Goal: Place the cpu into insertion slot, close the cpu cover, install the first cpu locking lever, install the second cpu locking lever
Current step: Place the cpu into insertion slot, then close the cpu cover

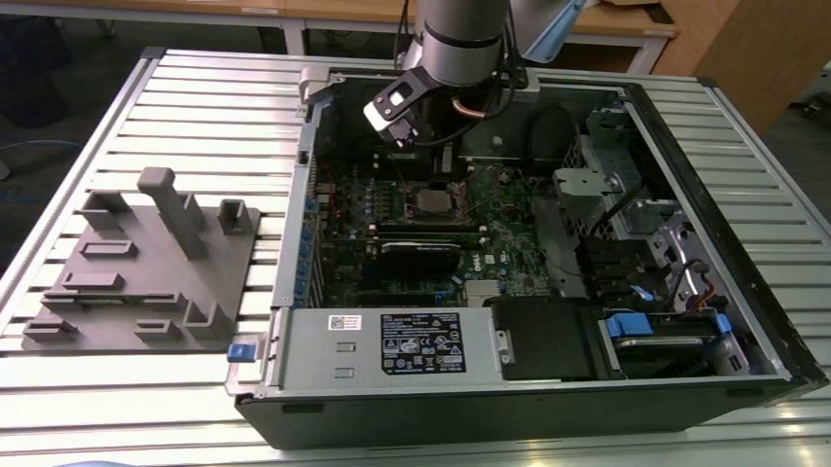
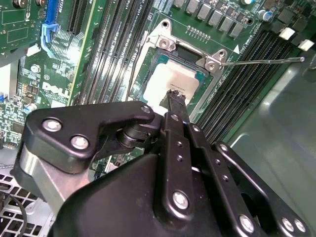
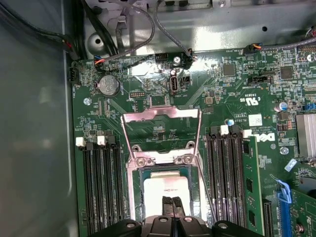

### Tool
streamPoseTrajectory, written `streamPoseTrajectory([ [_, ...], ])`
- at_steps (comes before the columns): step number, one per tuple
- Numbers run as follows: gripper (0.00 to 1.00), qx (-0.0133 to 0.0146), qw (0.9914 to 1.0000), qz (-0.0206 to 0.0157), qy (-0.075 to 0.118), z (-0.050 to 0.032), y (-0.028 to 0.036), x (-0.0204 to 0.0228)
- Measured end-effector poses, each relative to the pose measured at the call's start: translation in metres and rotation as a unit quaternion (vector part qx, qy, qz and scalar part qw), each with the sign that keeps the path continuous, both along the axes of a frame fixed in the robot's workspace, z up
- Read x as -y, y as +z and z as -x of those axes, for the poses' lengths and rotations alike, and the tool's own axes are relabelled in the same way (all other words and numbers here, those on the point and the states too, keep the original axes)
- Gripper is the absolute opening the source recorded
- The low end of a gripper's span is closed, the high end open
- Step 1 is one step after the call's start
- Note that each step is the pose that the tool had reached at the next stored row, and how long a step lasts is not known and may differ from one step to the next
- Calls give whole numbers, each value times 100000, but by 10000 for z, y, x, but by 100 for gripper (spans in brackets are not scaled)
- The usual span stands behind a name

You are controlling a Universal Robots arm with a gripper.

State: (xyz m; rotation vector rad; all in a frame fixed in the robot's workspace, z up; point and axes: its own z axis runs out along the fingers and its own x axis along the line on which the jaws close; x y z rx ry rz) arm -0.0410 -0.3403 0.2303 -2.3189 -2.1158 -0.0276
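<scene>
The cpu [image 3: 163,187], a pale silver square, lies flat in the insertion slot [image 3: 132,192] in both wrist views, also cpu [image 2: 170,79]. My gripper [image 3: 173,203] hangs just over the chip's near half with its fingers shut together and nothing between them; gripper [image 2: 176,97] tip is at the chip's edge. Beyond the slot the cpu cover [image 3: 160,115], a thin metal frame, is swung open on its hinge. A thin wire locking lever [image 2: 261,61] sticks out sideways, unlatched. In the exterior view the arm [image 1: 457,39] reaches down over the slot [image 1: 435,201].
Black memory slots [image 3: 101,182] flank the socket on both sides. A long black expansion card [image 1: 418,246] sits nearer the power supply [image 1: 389,345]. Drive bays and cables [image 1: 636,243] fill the case at the exterior view's right. A grey fixture block [image 1: 143,263] stands on the slatted table.
</scene>
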Motion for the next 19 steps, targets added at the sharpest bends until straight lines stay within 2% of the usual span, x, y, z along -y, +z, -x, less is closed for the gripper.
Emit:
streamPoseTrajectory([
  [4,10,5,100000,-14,-1,0,-46,0],
  [7,10,2,100000,-5,1,0,-49,-1],
  [10,10,3,100000,-7,-4,0,-54,-30],
  [19,10,7,100000,-6,-1,-1,-90,-31],
])
